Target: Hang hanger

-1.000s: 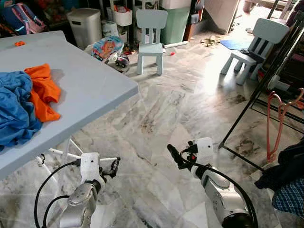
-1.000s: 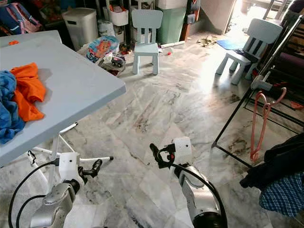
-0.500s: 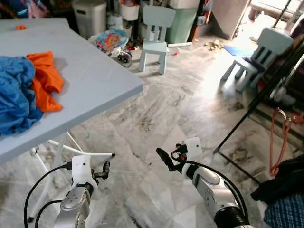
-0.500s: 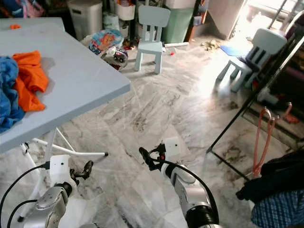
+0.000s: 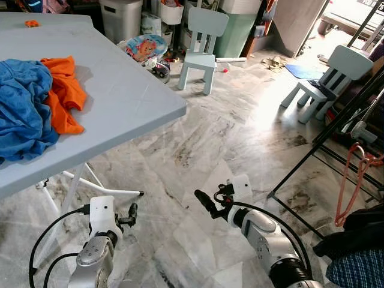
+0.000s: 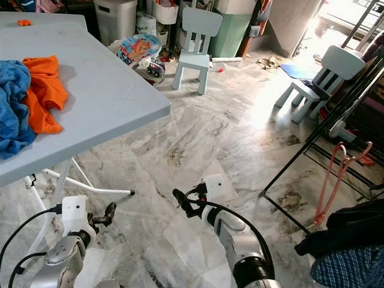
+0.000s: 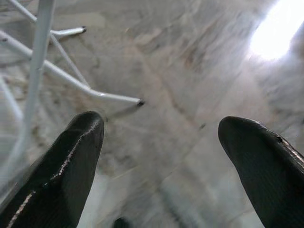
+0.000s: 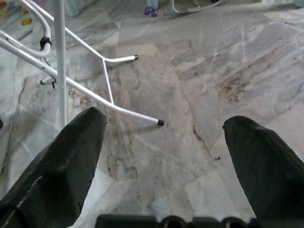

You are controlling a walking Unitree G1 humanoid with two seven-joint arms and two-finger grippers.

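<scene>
A salmon-pink hanger [image 5: 344, 192] hangs on the slanted black clothes rack [image 5: 342, 120] at the far right, above dark and plaid garments [image 5: 360, 240]. Both arms are held low over the marble floor, well left of the rack. My left gripper [image 5: 131, 214] is open beside the table's white legs, nothing between its fingers [image 7: 71, 161]. My right gripper [image 5: 203, 203] is open too and points left toward the table legs [image 8: 61, 57], empty, with its fingers [image 8: 61, 161] wide apart.
A light grey folding table [image 5: 138, 90] at the left carries a blue garment [image 5: 21, 102] and an orange one [image 5: 63, 96]. Two pale blue child chairs [image 5: 201, 42] [image 5: 327, 75], a bin [image 5: 120, 15] and toys stand at the back. Open marble floor lies between table and rack.
The whole picture has shifted, so the camera moved: the table now shows more and the rack sits slightly lower. Both grippers stay low, open and empty.
</scene>
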